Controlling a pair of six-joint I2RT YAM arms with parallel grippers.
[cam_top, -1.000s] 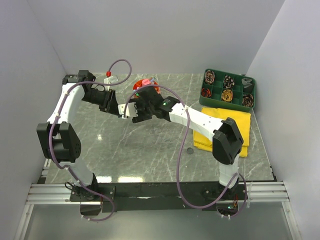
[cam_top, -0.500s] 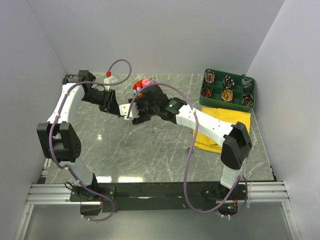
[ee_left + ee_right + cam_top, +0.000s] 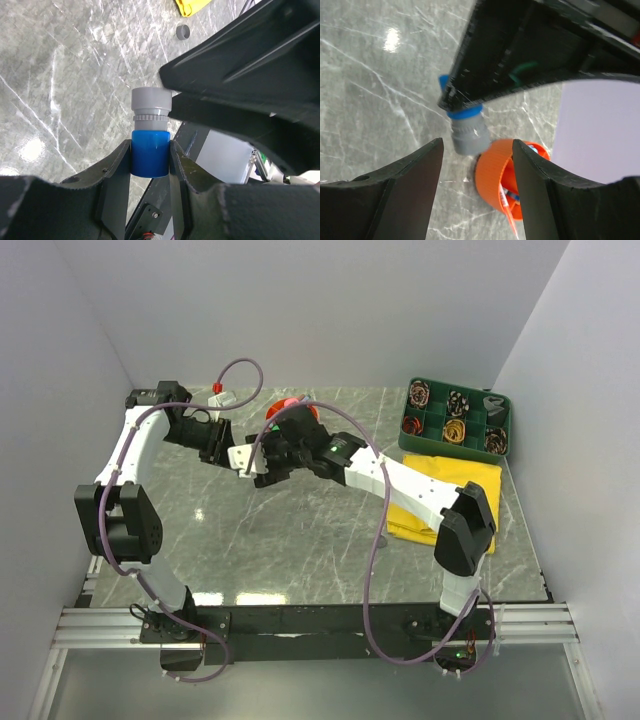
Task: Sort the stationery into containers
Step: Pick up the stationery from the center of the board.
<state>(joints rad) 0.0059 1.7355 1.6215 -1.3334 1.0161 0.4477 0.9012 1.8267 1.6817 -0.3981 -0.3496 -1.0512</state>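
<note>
Grey marbled surface enclosed by white walls; green tray and yellow cloth far right; left fingers clamp blue cap; right fingers spread wide.

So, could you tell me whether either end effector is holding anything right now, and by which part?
The left end effector clamps the blue-and-grey cylinder by its blue end; the open right end effector holds nothing.
</note>
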